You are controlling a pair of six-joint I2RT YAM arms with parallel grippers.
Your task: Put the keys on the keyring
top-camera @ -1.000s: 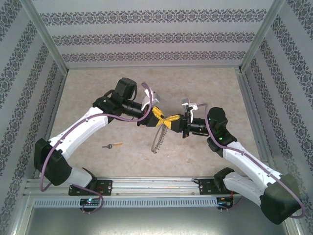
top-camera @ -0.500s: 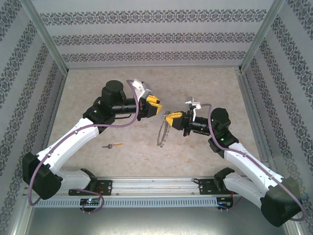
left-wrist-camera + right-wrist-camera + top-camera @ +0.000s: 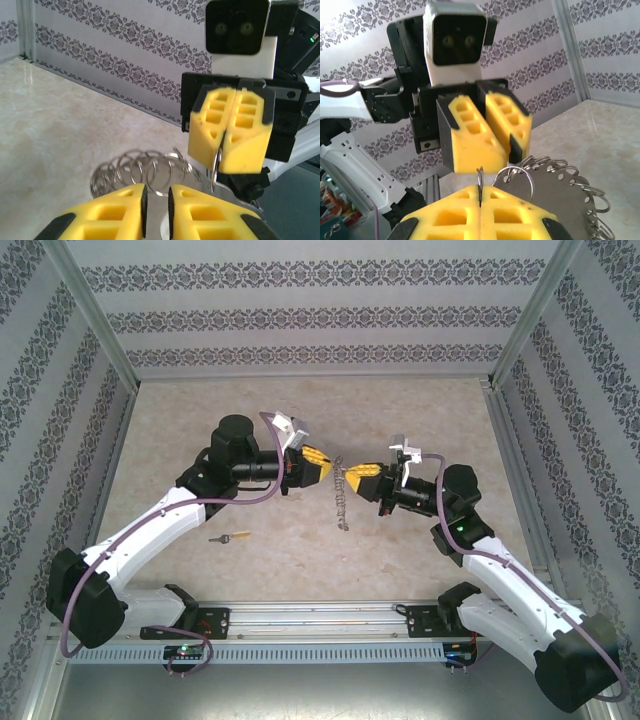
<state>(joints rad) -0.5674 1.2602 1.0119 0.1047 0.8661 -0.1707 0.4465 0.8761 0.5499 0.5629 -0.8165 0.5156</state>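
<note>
The keyring (image 3: 343,498), a grey metal disc with many wire loops around its edge, hangs between the two grippers over the middle of the table. My right gripper (image 3: 353,474) is shut on one thin loop (image 3: 480,181), and the rest of the keyring (image 3: 560,192) dangles below it. My left gripper (image 3: 327,468) faces it tip to tip, a little apart. In the left wrist view my left gripper (image 3: 156,194) is open by a narrow gap, with the bottom of a loop (image 3: 159,176) just in front of that gap. One small key (image 3: 233,536) lies on the table by the left arm.
Patterned walls close the table at the back and both sides, with metal posts (image 3: 95,315) at the corners. An aluminium rail (image 3: 320,618) carrying both arm bases runs along the near edge. The left forearm (image 3: 150,530) passes close above the key.
The left gripper pulled back from the right one, then came near again with its jaws narrowing. The right gripper rose and shifted right, and the keyring now hangs straighter.
</note>
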